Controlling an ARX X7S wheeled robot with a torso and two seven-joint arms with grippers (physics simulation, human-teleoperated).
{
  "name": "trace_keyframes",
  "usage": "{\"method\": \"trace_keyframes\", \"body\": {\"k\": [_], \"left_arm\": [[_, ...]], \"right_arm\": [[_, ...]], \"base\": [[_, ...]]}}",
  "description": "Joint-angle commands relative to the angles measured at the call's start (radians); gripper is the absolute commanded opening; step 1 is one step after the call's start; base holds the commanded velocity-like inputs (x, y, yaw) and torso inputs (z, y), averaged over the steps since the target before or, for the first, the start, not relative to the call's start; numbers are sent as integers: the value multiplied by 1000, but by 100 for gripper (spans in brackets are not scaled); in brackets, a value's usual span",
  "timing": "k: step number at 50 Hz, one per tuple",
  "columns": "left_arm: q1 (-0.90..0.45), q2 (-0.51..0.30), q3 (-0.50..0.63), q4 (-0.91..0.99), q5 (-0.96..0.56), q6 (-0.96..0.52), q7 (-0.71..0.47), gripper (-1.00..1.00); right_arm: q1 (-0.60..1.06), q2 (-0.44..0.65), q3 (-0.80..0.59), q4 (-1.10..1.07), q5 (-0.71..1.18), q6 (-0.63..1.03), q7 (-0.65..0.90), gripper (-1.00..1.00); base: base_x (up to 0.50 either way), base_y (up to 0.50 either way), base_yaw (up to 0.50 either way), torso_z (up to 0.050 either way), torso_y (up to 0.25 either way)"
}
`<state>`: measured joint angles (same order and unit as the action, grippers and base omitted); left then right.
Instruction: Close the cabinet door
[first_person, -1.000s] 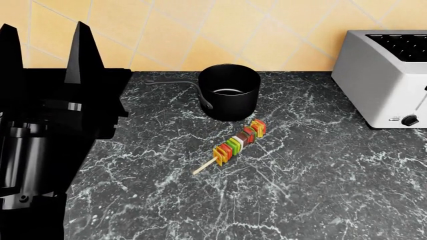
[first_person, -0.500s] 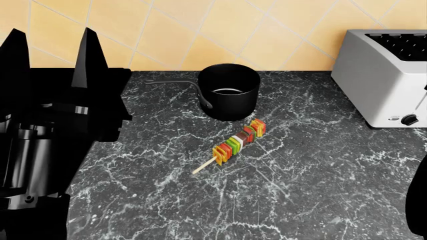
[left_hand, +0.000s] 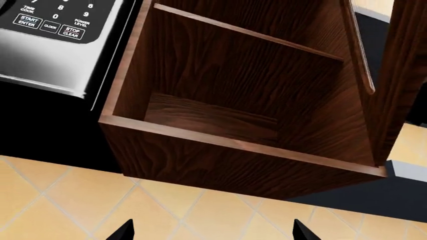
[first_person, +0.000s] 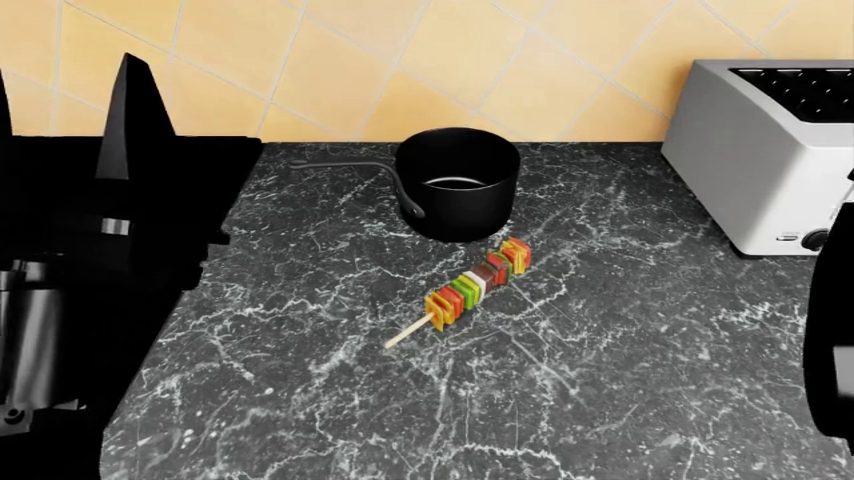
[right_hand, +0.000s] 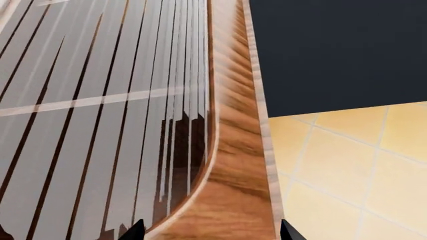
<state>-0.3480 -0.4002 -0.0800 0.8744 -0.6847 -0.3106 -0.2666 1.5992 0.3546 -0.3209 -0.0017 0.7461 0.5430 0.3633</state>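
Note:
In the left wrist view the dark wood cabinet (left_hand: 227, 162) hangs on the tiled wall, seen from below, its shelves bare. The cabinet door (left_hand: 402, 75) stands swung out on the side away from the microwave. My left gripper (left_hand: 212, 233) is open below the cabinet, with only wall tile between its fingertips (left_hand: 125, 232). In the right wrist view the door's wooden frame (right_hand: 237, 165) and ribbed glass pane (right_hand: 100, 125) fill the picture close up. My right gripper (right_hand: 211, 232) is open, with the frame showing between its tips. In the head view the left gripper (first_person: 60, 120) points upward.
A microwave (left_hand: 47, 45) sits beside the cabinet. On the dark marble counter (first_person: 601, 380) are a black saucepan (first_person: 459, 182), a vegetable skewer (first_person: 470, 287) and a silver toaster (first_person: 767, 150). My right arm (first_person: 834, 370) shows at the head view's right edge.
The left gripper has shifted left in the head view. The right arm has risen into the right edge of that view.

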Motion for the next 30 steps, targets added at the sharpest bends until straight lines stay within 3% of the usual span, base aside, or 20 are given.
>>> {"method": "trace_keyframes", "body": {"k": [1,16,22,30], "left_arm": [[80,-87,-161,65,-77,4,-39,100],[262,-178,-441,115,-190,37,-71,100],[308,-184,-500,112,-202,51,-66,100],[376,-185,-568,114,-217,72,-47,100]], "right_arm": [[-13,-93,-56,187,-169,-112,-88,100],[2,-209,-77,416,-199,-307,-187,100],[19,-237,-80,512,-214,-375,-219,100],[103,-302,-80,798,-252,-540,-290,100]], "base": [[0,3,4,10,0],[8,2,5,2,0],[4,2,4,0,0],[7,3,5,3,0]]}}
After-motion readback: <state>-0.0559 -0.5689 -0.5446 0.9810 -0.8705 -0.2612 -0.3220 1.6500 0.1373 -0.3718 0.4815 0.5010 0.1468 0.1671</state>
